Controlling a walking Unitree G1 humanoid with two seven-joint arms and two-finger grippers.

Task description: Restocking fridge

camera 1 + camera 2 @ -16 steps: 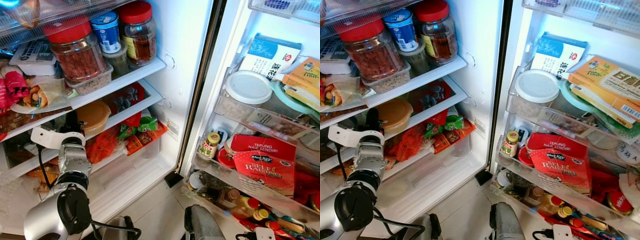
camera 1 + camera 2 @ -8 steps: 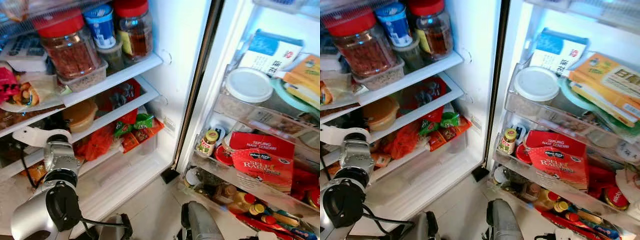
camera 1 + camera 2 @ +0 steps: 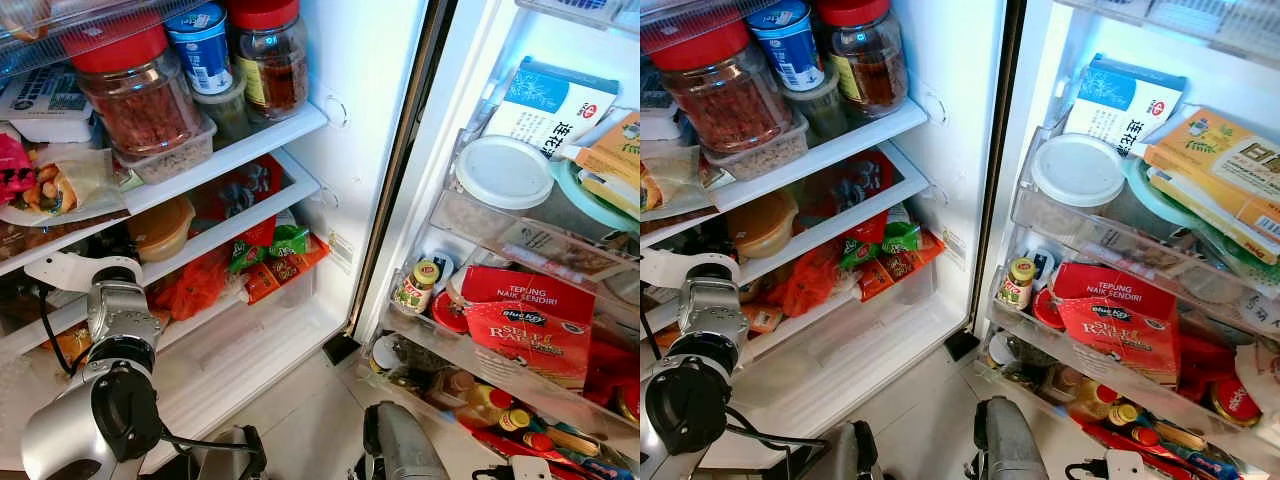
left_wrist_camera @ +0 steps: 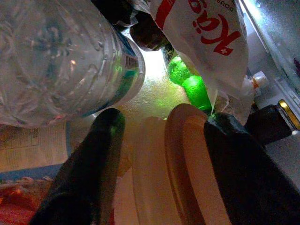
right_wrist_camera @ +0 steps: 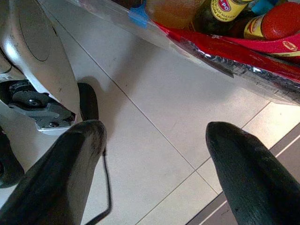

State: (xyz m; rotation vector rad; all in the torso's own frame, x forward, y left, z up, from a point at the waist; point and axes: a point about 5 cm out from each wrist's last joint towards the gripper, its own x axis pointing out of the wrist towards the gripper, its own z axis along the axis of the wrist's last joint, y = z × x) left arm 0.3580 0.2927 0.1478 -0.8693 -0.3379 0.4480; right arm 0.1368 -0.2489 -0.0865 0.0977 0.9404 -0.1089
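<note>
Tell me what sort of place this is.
Most likely a home kitchen, at an open, crowded fridge: jars and food packets on its shelves, flour boxes and sauce bottles in the door, a tiled floor below.

The fridge door is standing wide open, and the robot's left arm [image 3: 702, 330] is reaching into the lower left shelves beside an orange lidded tub [image 3: 762, 222] and some orange and green snack packets [image 3: 872, 258]. Two red-lidded jars [image 3: 718, 85] and a blue can [image 3: 790, 42] are sitting on the shelf above. In the door racks, a white-lidded container [image 3: 1078, 172] is resting above a red flour box [image 3: 1118, 318] and a small yellow-capped jar [image 3: 1017, 284].
</note>
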